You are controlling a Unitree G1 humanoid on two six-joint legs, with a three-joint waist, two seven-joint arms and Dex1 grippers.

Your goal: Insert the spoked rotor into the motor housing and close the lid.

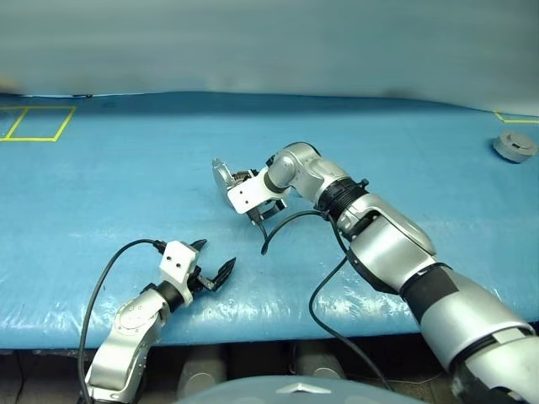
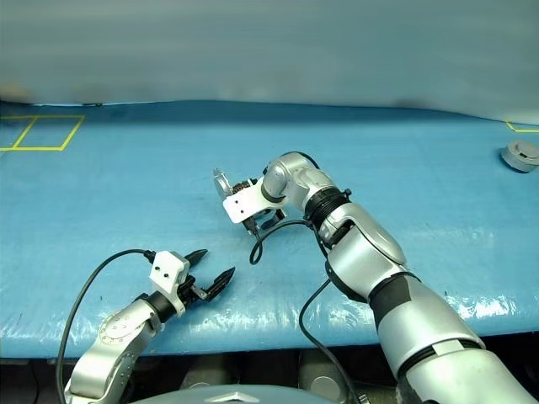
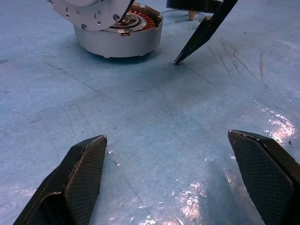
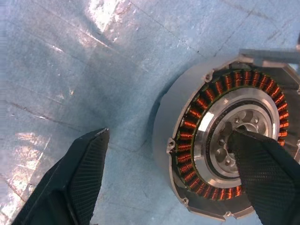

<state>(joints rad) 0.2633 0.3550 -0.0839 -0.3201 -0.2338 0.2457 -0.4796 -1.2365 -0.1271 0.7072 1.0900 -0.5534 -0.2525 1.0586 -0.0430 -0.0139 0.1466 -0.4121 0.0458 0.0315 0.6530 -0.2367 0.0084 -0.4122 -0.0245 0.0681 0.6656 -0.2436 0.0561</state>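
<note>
closest to the camera is the left gripper [image 1: 208, 268], hanging just over the near edge of the blue surface [image 1: 126, 185] with its two black fingers spread wide and nothing between them. from its wrist camera you look across bare blue sheet at the motor housing [image 3: 119, 35], which sits roughly mid-surface, a bit toward the middle from the near edge. the right gripper [image 4: 164, 173] is angled steeply down right at the housing, jaws fairly wide apart and not clamped on anything: one finger [image 4: 79, 173] is over the blue sheet just beside the housing wall, the other [image 4: 267, 173] hangs over the grey centre. in that wrist view the housing [image 4: 164, 122] is open, ring of copper-brown windings plain to see around a shiny hub with small holes. the lid [image 1: 221, 175] stands tilted up on the far-left side of the housing, hinged at the rim. can't tell if the spoked rotor is already seated in there, the finger hides part of the centre. way off near the far right corner there's a grey round part with a flange [image 1: 514, 146], well apart from everything else.
</note>
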